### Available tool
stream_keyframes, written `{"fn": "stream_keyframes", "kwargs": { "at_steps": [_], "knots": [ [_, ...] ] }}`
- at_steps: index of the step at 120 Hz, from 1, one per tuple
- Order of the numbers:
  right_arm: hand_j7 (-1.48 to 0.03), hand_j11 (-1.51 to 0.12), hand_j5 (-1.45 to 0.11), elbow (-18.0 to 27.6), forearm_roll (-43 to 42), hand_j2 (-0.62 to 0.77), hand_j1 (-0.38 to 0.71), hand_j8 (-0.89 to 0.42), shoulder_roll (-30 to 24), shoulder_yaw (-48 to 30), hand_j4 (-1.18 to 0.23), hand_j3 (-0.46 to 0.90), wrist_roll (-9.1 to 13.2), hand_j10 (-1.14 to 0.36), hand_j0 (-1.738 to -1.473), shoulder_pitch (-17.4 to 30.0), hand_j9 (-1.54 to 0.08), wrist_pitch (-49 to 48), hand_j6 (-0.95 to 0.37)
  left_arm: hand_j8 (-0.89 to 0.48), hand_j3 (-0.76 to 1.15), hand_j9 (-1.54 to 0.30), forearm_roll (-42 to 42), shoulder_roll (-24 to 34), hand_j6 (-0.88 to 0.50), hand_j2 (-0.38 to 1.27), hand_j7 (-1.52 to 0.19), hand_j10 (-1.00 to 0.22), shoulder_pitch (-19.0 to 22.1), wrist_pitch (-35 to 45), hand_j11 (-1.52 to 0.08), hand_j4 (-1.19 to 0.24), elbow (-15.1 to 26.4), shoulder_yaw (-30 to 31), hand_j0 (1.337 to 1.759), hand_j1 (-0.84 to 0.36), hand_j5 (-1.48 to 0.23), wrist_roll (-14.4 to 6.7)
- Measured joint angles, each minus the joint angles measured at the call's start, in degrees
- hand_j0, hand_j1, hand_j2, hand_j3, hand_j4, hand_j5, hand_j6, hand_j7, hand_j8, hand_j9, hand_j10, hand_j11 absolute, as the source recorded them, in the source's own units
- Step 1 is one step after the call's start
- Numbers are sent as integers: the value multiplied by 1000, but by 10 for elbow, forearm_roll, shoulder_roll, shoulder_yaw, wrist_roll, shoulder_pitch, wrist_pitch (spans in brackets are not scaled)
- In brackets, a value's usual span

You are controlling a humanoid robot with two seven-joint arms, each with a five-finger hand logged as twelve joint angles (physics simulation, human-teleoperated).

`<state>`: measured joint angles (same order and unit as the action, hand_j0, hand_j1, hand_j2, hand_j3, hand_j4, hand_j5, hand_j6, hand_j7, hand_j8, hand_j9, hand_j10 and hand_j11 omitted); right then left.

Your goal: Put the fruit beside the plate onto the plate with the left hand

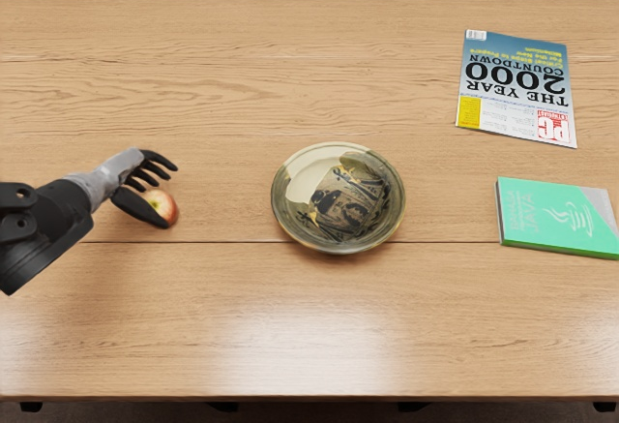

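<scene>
Head view shows you a wooden table (309, 326) seen from above at a slant. Note the following positions.

1. Left arm: it enters from the picture's left edge, and the left hand (135, 184) sits over the left part of the table.
2. Hand state: the fingers (160, 164) are spread apart and fan out toward the plate side. They are not wrapped round anything. The dark thumb reaches down along the near-left side of the fruit; you cannot tell from this view whether it touches.
3. Fruit: the apple (164, 208), red with a yellow patch, rests on the table directly beneath and just beside the spread fingers. It lies to the left of the plate, clearly apart from it, and is not on it.
4. Plate (282, 200): a round, glassy dish with a dark printed pattern in its centre, placed near the middle of the table.
5. Other items: a magazine (517, 89) lies flat at the far right, its cover text upside down to you. A green book (558, 217) lies flat at the right edge, nearer than the magazine.
</scene>
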<state>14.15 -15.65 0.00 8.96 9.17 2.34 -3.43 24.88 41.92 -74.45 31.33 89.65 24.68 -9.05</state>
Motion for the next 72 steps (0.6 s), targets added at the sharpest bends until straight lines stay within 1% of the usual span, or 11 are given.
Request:
{"fn": "stream_keyframes", "kwargs": {
  "at_steps": [26, 37, 45, 54, 67, 72],
  "knots": [
    [-26, -26, -26, 0, 0, -4, -324, -20, 0, 0, -20, 0, 0, -20, -1658, 0, -26, 0, -20, -438, 0, -594, 1, -6, -437, 78, -594, -437, 4, -2, -595, -437, 3, 0, 1656, -145, -594, -2],
    [-26, -26, -26, 0, 0, -4, -324, -20, 0, 0, -20, 0, 0, -20, -1658, 0, -26, 0, -20, -480, 0, -653, 1, -5, -480, 97, -652, -480, 4, -3, -653, -480, 6, 0, 1656, -197, -652, -2],
    [-26, -26, -26, 0, 0, -4, -324, -20, 0, 0, -20, 0, 0, -20, -1658, 0, -26, 0, -20, -462, 0, -698, 1, -5, -521, 136, -689, -516, 4, -4, -698, -520, 8, 0, 1656, -227, -689, -3],
    [-26, -26, -26, 0, 0, -4, -324, -20, 0, 0, -20, 0, 0, -20, -1658, 0, -26, 0, -20, -443, 0, -748, 1, -5, -565, 194, -735, -512, 3, -5, -751, -565, 10, 1, 1656, -250, -734, -4],
    [-26, -26, -26, 0, 0, -4, -324, -20, 0, 0, -20, 0, 0, -20, -1658, 0, -26, 0, -20, -407, 0, -808, 2, -3, -536, 177, -794, -494, 2, -6, -815, -614, 12, 2, 1655, -245, -785, -4],
    [-26, -26, -26, 0, 0, -4, -324, -20, 0, 0, -20, 0, 0, -20, -1658, 0, -26, 0, -20, -397, 0, -821, 0, -3, -533, 209, -817, -495, -1, -6, -828, -622, 12, 3, 1655, -249, -809, -4]
  ]
}}
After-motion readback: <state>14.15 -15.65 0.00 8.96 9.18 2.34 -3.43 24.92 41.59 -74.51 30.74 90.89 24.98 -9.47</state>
